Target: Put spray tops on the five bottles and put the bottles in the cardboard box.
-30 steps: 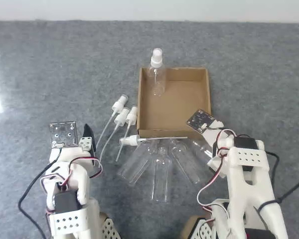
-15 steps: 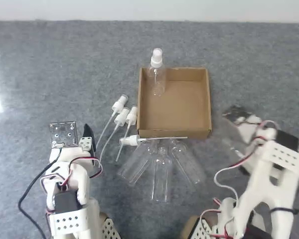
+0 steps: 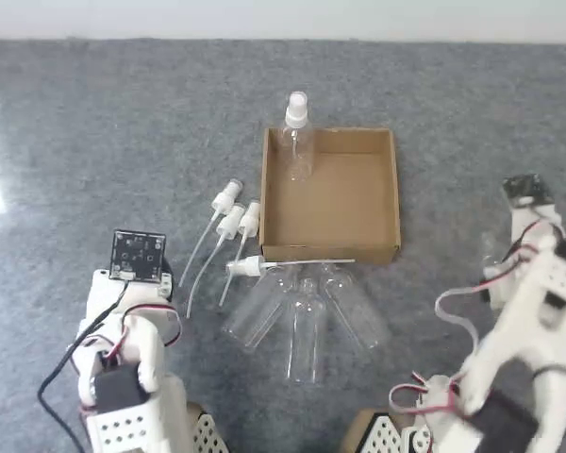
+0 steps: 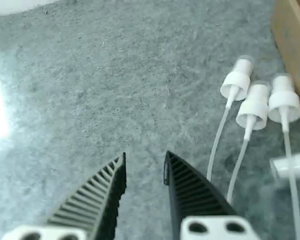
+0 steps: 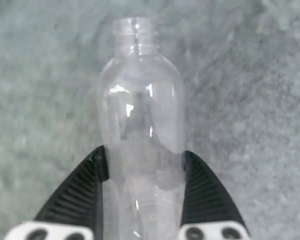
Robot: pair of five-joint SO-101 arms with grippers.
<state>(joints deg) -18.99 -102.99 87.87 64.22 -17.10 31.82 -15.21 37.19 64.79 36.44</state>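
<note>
1. The right end effector (image 5: 145, 156) has swung away from the near right corner of the cardboard box (image 3: 330, 253). It now sits well out to the box's side, clenched on an uncapped clear bottle (image 5: 140, 100). The bottle's open neck points ahead of the fingers.
2. That bottle has left the pile. Four bare bottles lay there a second ago; now three bare bottles (image 3: 305, 330) remain fanned on the bench (image 3: 94, 123), well off to the left of the right end effector.
3. The left end effector (image 4: 145, 156) has shifted slightly. It is released, jaws apart around nothing, hovering over bare bench.
4. Three loose spray tops (image 4: 255, 107) lie ahead of the left end effector and to its right. A fourth spray top (image 4: 292, 167) lies nearer, also on its right side.
5. The capped bottle (image 3: 299, 142) at the box's far wall has not moved.
6. One bottle appears finished, and a second is now held clear for capping. The next step probably needs the left end effector to fetch a top, then feed its long dip tube into the held neck. That alignment looks like the delicate part.
</note>
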